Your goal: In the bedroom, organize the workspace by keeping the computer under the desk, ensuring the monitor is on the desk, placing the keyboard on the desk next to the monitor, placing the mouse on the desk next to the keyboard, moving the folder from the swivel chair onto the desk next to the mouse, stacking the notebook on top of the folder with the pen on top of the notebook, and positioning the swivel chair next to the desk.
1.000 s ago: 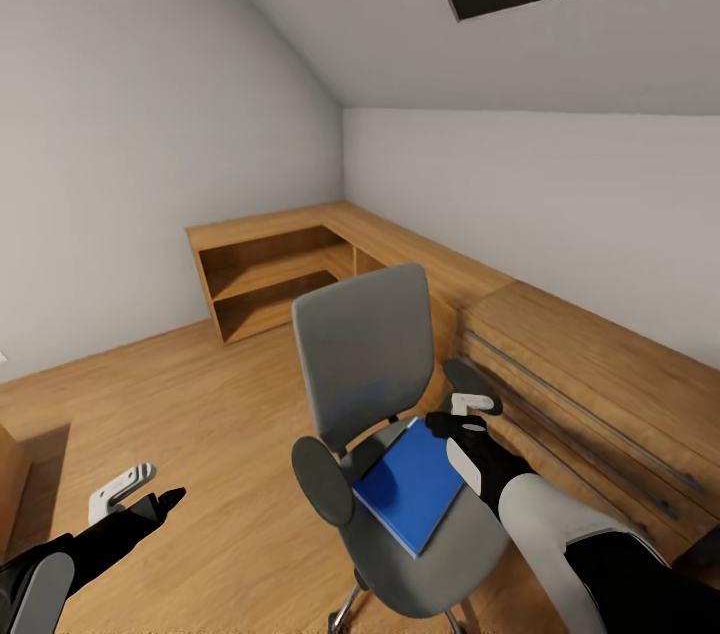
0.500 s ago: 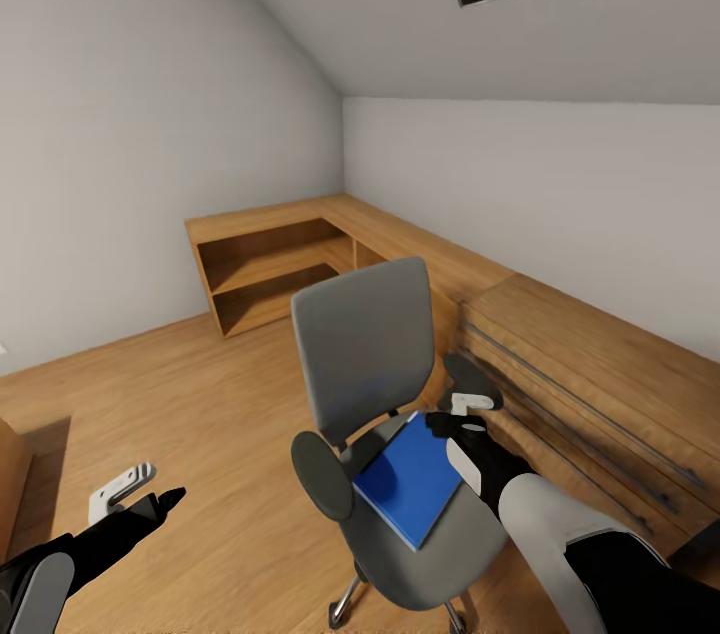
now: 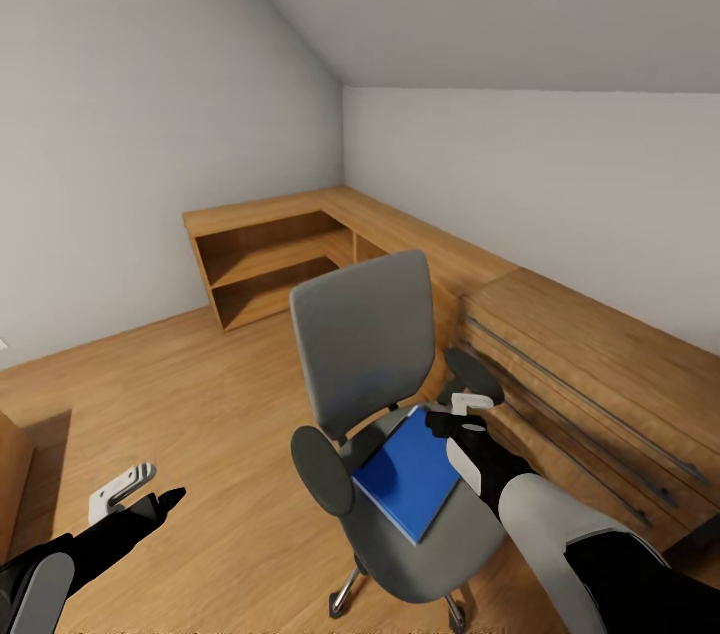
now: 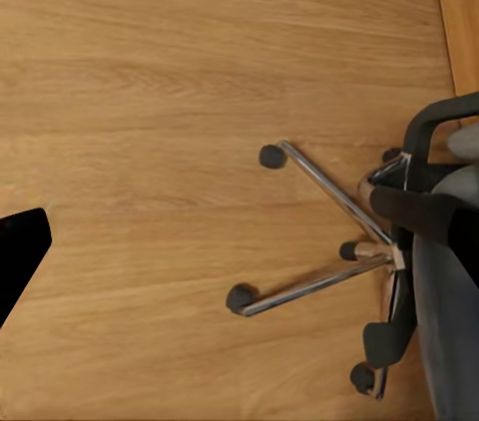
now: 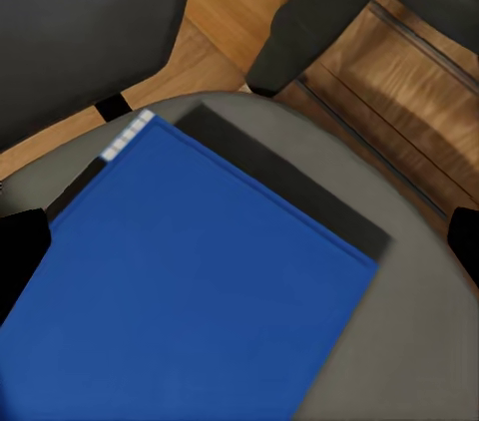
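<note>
1. At 8 o'clock in the head view: left gripper (image 3: 135, 499) hanging low over bare floor (image 3: 200, 414), well apart from the chair; fingers empty, but whether spread or closed cannot be told.
2. At 6 o'clock: blue folder (image 3: 410, 476) lying flat on the seat of the swivel chair (image 3: 365, 349), one corner toward the front edge.
3. Probably light, thin, fairly stiff, slick-covered; best pinched at a free edge or corner, since likely to slide.
4. At 5 o'clock: right gripper (image 3: 463, 419) poised just above the folder's far edge, fingers (image 5: 22, 241) parted wide, holding nothing.
</note>
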